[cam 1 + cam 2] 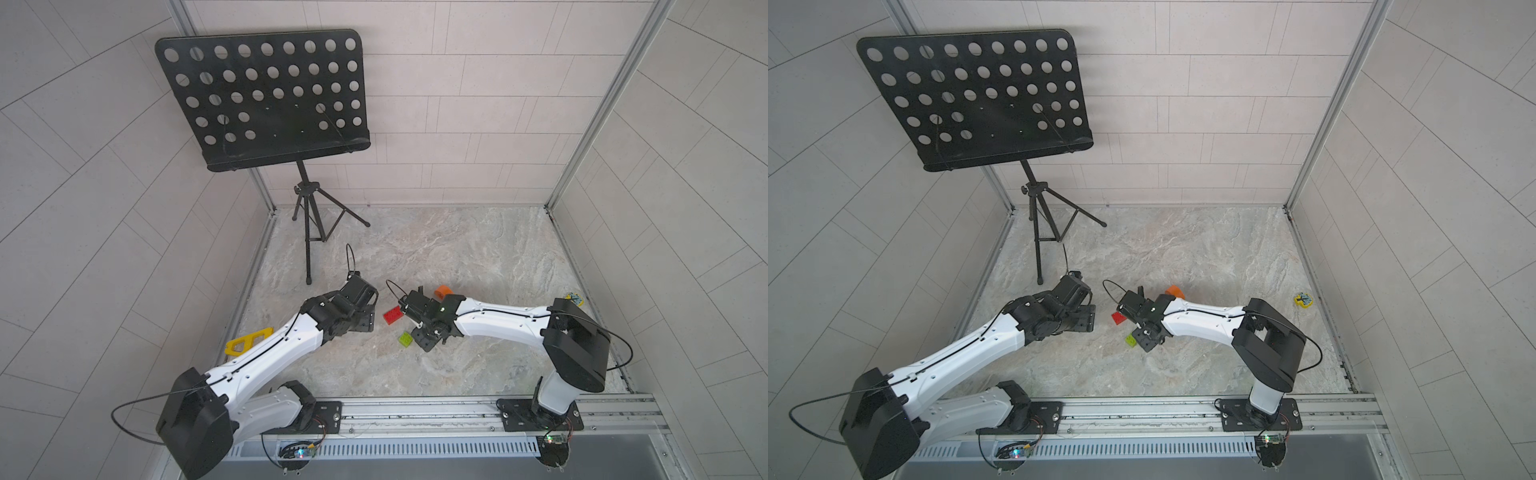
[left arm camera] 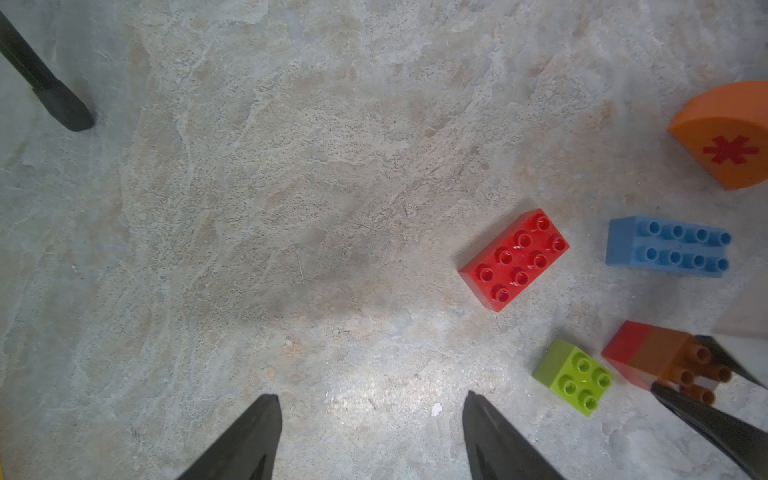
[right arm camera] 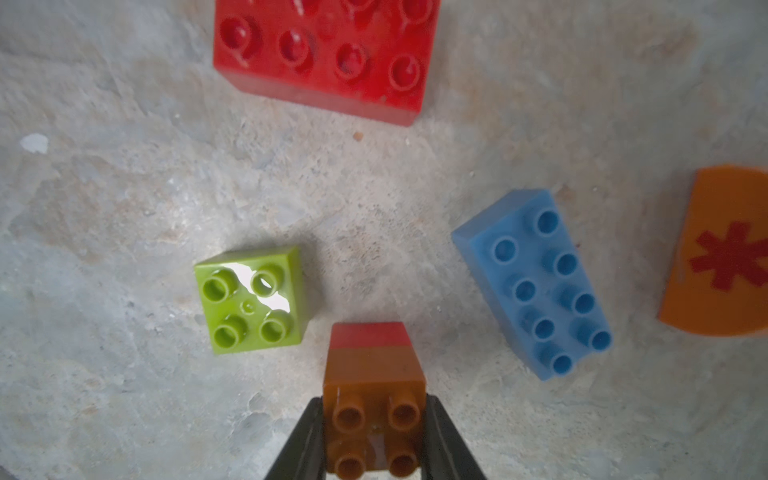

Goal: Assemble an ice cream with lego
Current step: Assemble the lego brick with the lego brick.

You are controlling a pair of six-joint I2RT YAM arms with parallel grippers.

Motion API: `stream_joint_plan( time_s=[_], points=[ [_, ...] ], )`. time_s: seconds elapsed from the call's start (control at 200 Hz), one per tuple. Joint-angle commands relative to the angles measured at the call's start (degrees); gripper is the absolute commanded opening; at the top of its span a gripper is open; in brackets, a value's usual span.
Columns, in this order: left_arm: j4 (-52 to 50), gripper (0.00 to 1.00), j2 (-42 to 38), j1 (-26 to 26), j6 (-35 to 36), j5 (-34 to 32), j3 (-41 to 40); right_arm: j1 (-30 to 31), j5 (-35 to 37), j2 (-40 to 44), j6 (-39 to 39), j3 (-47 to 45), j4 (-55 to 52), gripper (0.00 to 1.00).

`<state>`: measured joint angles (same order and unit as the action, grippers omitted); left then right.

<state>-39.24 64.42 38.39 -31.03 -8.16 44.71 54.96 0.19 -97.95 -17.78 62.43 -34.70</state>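
Clamping narrowly on two opposite sides of the brown-orange square brick (image 3: 374, 415), the right gripper (image 3: 374, 400); four round studs up, glossy plastic, seated on a red square brick (image 3: 371, 334) of the same footprint. Impossible to tell whether resting on the table or held just off it. Just beside and apart: a lime green square brick (image 3: 251, 299), shiny, four hollow studs, flat on the surface. Farther out, a red oblong brick (image 3: 328, 54) and a blue oblong brick (image 3: 536, 282), eight studs each, lying flat and separate; beyond the blue, an orange half-round brick (image 3: 723, 253), smooth-faced, printed with a red asterisk. All loose near the middle of the table. Off to the other side, the left gripper (image 2: 370, 397), fingers spread wide over bare surface, holding nothing. Underneath, a matte table (image 1: 457, 257), grey-and-tan marbled stone pattern, slightly rough. Near its left edge, a yellow triangular frame (image 1: 243, 345); near the right edge, a small yellow object (image 1: 1303, 300) with a blue mark. In the far left corner, a black perforated music stand (image 1: 262, 97) on a tripod. All round, pale tiled walls (image 1: 498, 104) and aluminium posts (image 1: 606, 104); along the front, a metal rail (image 1: 415, 409).
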Motion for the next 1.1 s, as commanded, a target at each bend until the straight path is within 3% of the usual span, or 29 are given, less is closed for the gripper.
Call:
stream_joint_plan(
  time_s=[0.0, 0.66, 0.751, 0.926, 1.096],
  points=[
    [-0.1, 0.76, -0.9, 0.4, 0.0, 0.4, -1.3, -0.8, -0.8, -3.1, 1.5, -0.5, -1.9, 0.26],
    [0.3, 0.74, -2.7, 0.9, 0.1, 1.6, -2.6, -1.5, -0.5, -7.8, 1.7, 4.5, -2.7, 0.3],
    [-0.1, 0.74, -3.2, 1.0, 0.1, 1.5, -2.8, -1.7, -0.2, -7.1, 1.8, 4.5, -2.8, 0.37],
    [-0.8, 0.74, -4.5, 1.2, 0.7, 1.5, -2.5, -2.0, -0.9, -5.1, 2.0, 6.0, -3.3, 0.62],
    [-1.0, 0.74, -6.3, 1.6, 1.4, 2.5, -1.9, -2.0, -1.2, -3.4, 2.5, 8.9, -5.0, 0.69]
  ],
)
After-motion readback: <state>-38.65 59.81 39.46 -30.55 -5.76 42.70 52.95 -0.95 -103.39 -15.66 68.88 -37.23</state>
